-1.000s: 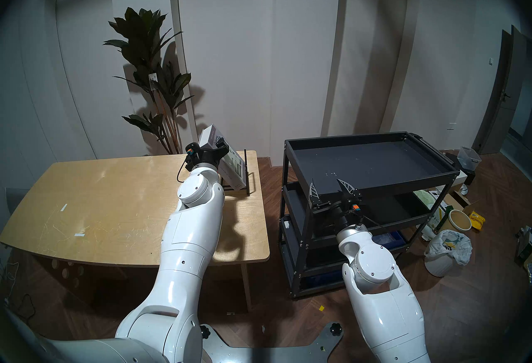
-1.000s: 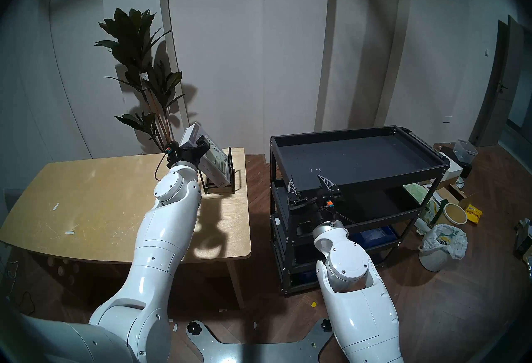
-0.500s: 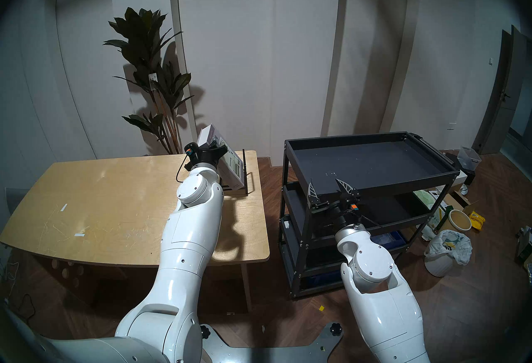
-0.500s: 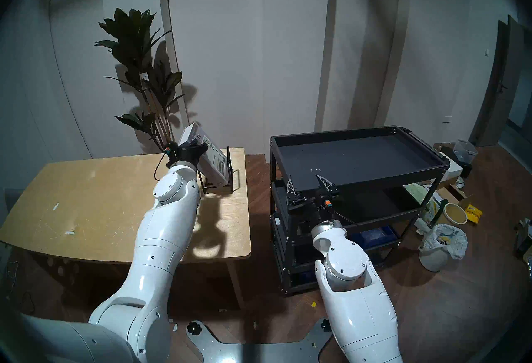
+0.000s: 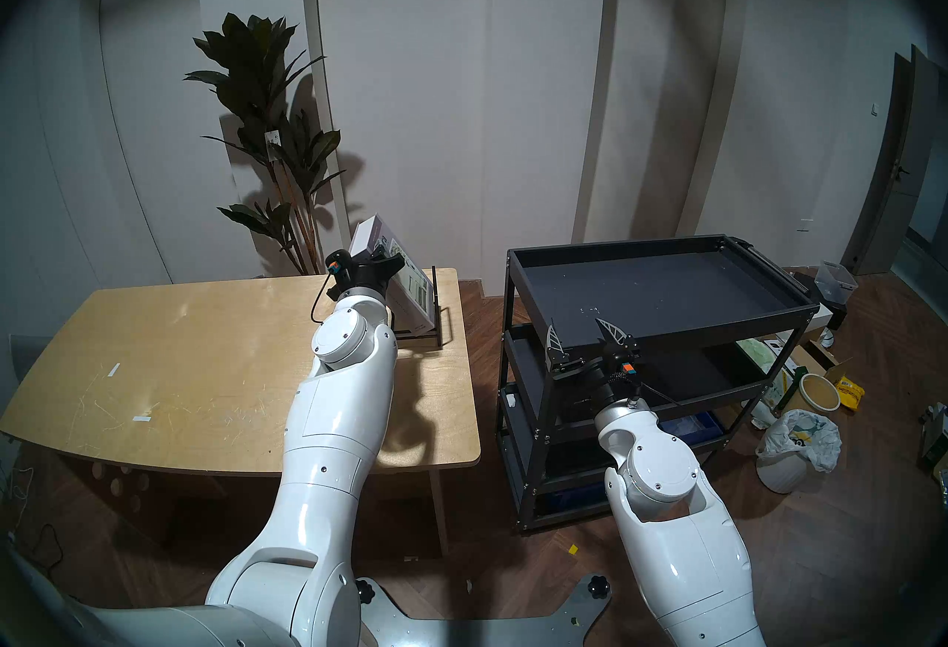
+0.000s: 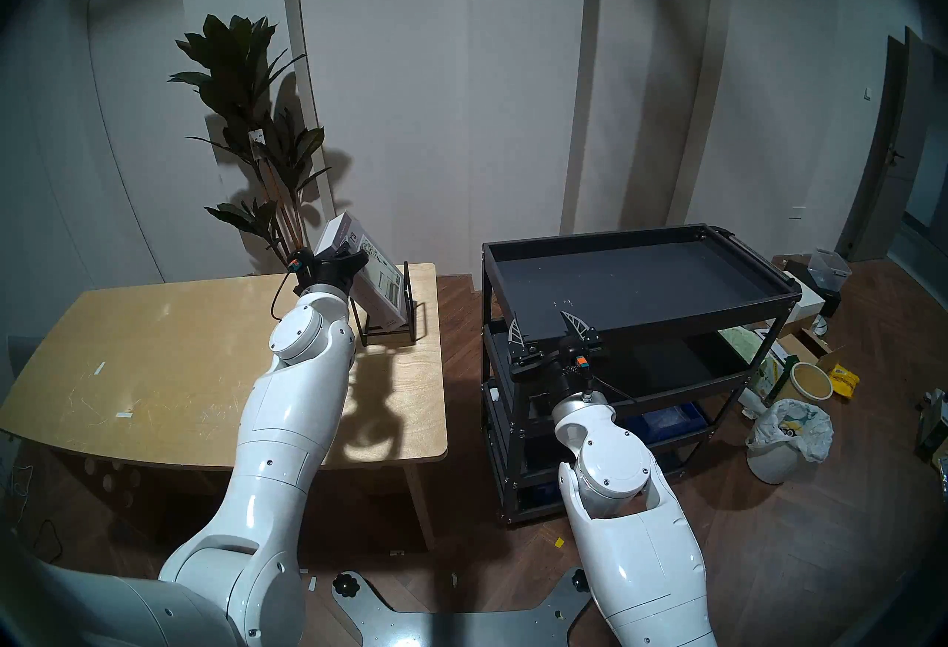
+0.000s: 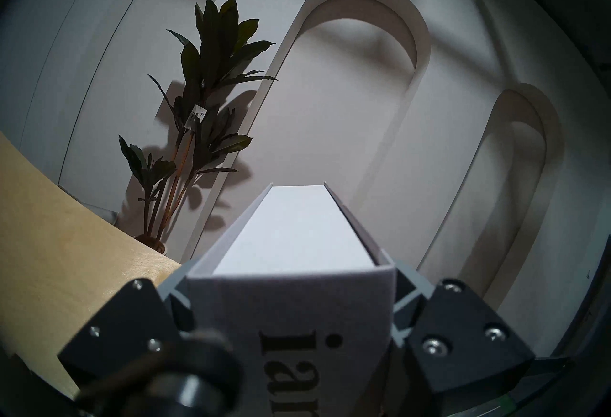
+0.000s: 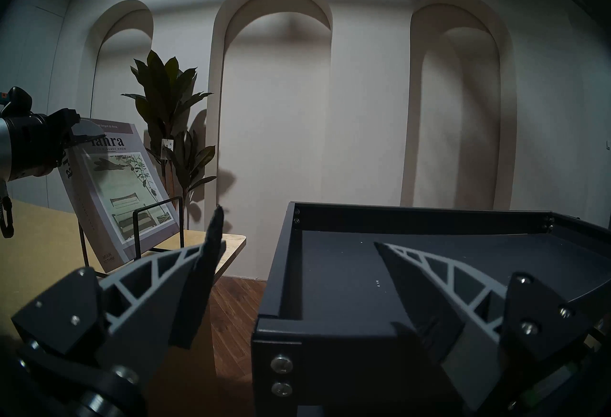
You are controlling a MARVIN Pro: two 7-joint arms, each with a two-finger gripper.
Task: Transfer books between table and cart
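My left gripper point(image 5: 390, 255) is shut on the white-grey book point(image 5: 415, 287) near its top end. It holds the book tilted, with the lower end still inside the black wire stand point(image 5: 443, 322) at the far right corner of the plywood table point(image 5: 205, 348). The left wrist view shows the spine with black lettering point(image 7: 291, 323) between the fingers point(image 7: 406, 290). The right wrist view shows the cover with the pale green illustration point(image 8: 122, 188). My right gripper point(image 5: 577, 328) is open and empty at the front left corner of the black cart's top tray point(image 5: 718, 322).
A tall potted plant point(image 5: 267, 117) stands behind the table by the wall. There is a floor gap between table and cart. Right of the cart lie a white bagged bin point(image 5: 795, 446), a round tub point(image 5: 821, 392) and boxes. A blue bin point(image 5: 692, 423) sits on the cart's lowest shelf.
My left gripper has raised the book a little, up and slightly left, so its lower end sits higher in the stand. My right gripper has drifted slightly left and forward, staying open.
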